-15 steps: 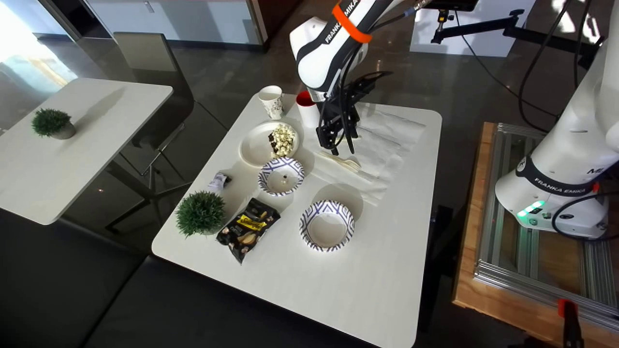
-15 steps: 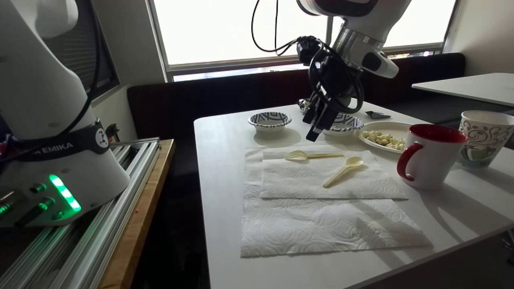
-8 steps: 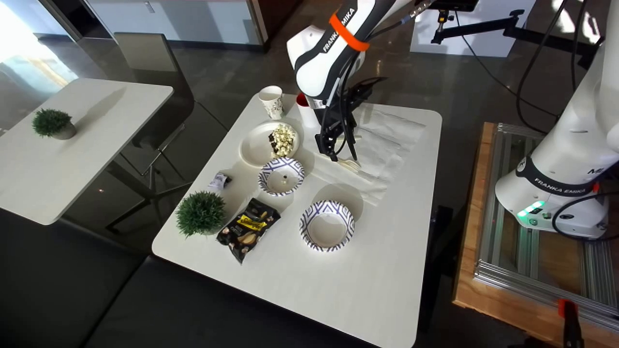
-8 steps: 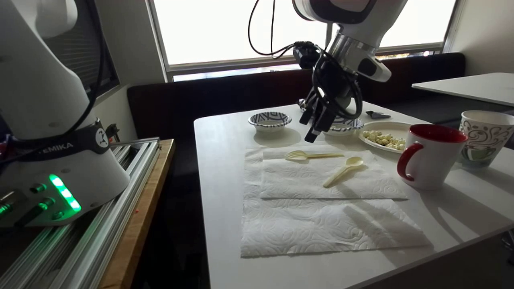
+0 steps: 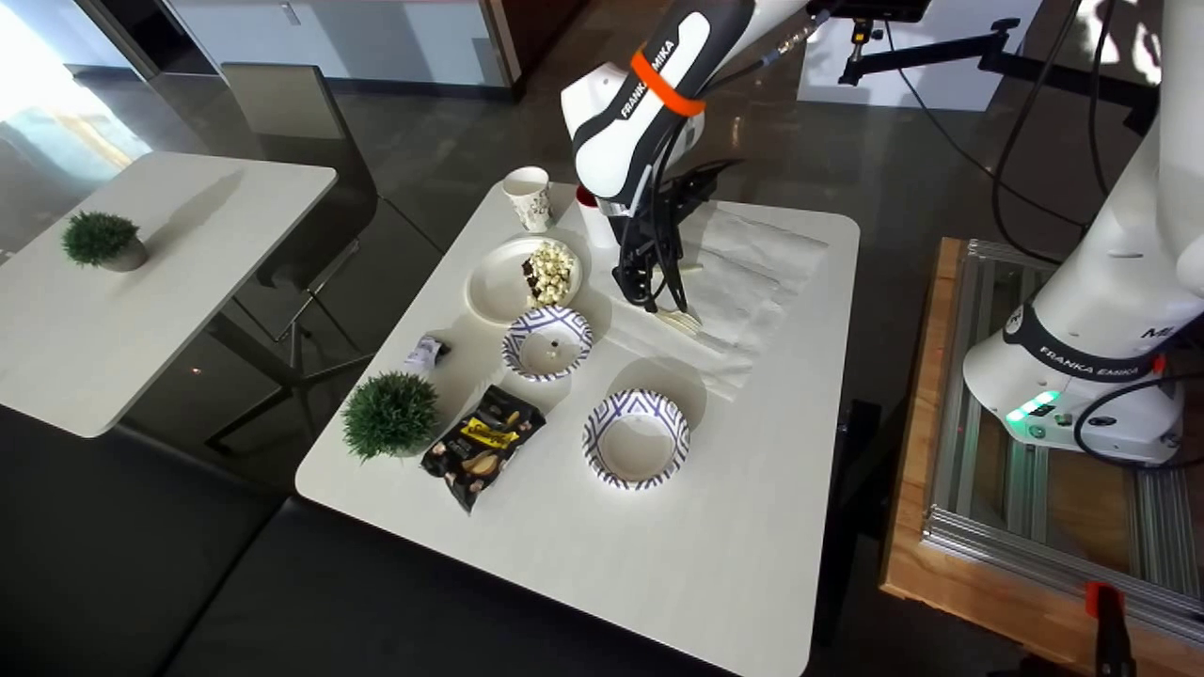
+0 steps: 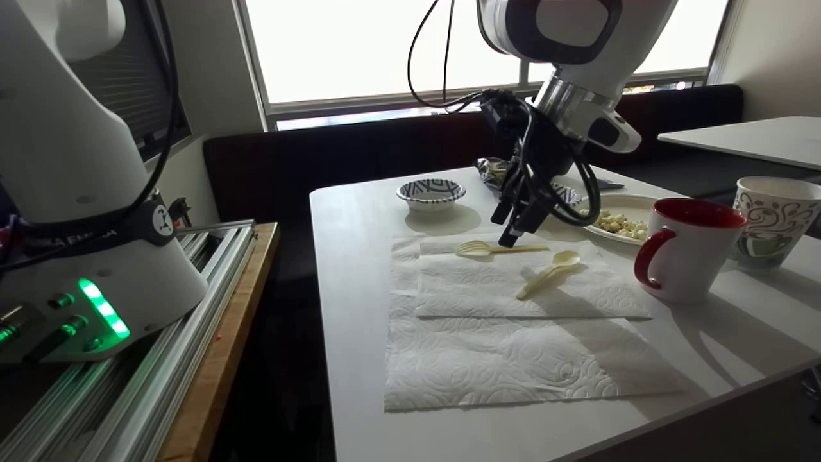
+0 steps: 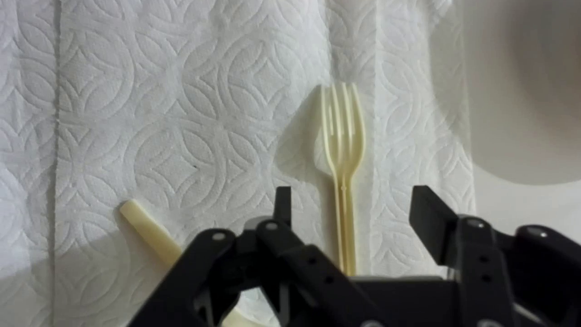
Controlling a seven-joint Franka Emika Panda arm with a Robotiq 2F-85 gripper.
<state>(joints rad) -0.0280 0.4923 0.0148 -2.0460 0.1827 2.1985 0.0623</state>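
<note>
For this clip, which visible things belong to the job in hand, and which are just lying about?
Apparently in the job: open gripper; pale yellow fork beneath its jaws; paper towels under the fork.

Apparently just lying about: pale yellow spoon; red-handled mug; patterned paper cup; plate with popcorn; two patterned bowls; black snack bag; two potted plants.

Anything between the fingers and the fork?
Nothing visible. In the wrist view the fork shows between the parted fingers, on the paper towel; the spoon lies to one side, outside that gap.
</note>
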